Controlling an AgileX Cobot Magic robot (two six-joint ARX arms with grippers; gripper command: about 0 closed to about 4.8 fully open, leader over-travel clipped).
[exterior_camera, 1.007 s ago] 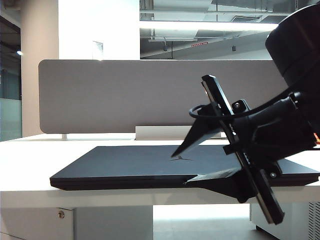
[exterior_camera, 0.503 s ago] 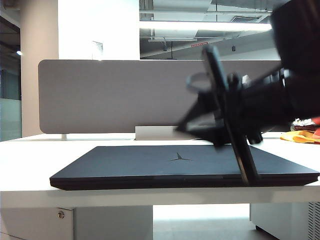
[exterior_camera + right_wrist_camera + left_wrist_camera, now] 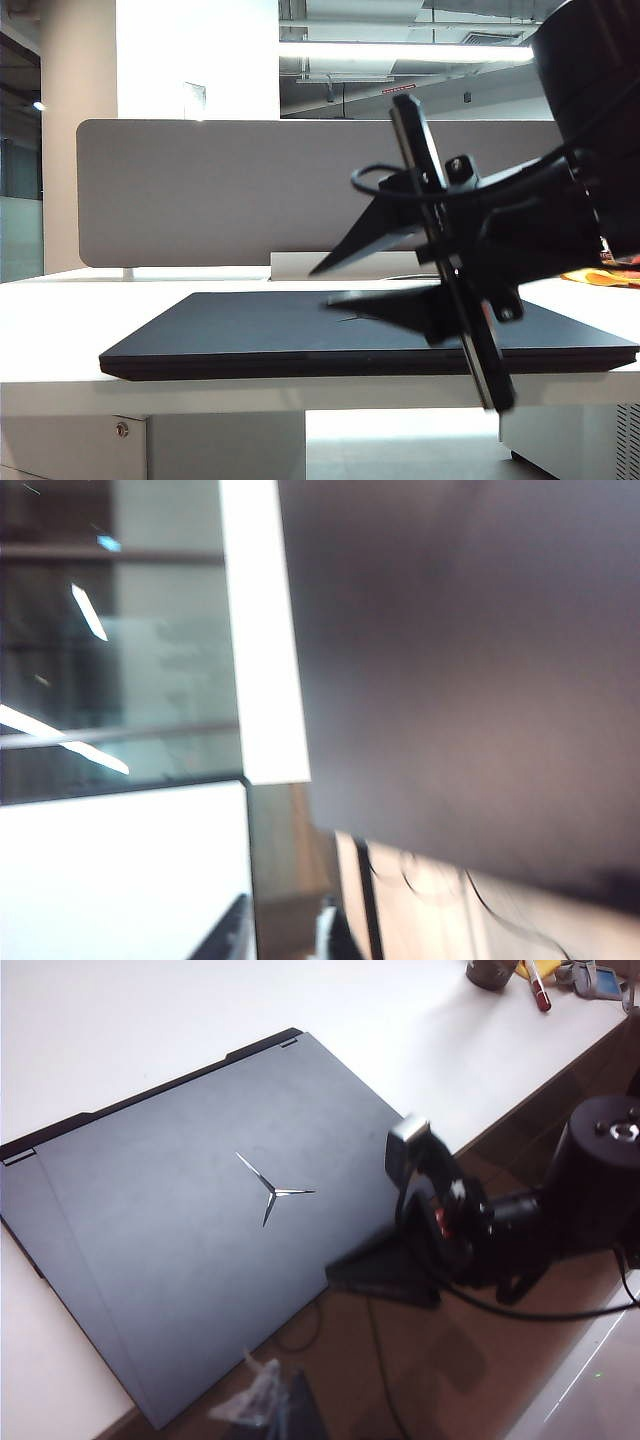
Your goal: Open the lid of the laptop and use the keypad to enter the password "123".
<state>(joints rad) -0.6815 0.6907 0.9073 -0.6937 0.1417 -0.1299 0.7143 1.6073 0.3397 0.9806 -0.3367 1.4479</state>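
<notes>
The laptop [image 3: 370, 335] lies closed on the worktop [image 3: 60, 330], long axis 9-to-3. The right end effector [image 3: 340, 285], fingers parted and empty, hovers above its front edge; the left end effector is unseen.

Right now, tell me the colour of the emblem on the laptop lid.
Silvery white emblem on the matte black lid; clearest in the left wrist view.

The slim matte black laptop [image 3: 300, 335] lies on a plain white table [image 3: 60, 340]; its flat dark slate-grey lid [image 3: 190, 1250] bears a small silvery three-pointed emblem [image 3: 270, 1190]. Behind it stands a wide dark brownish grey divider board with rounded corners [image 3: 230, 190]. The black two-finger right gripper [image 3: 335, 285] is dark throughout, with one red spot on its body in the left wrist view. Orange-yellow cloth [image 3: 605, 275] shows at the table's right edge.
</notes>
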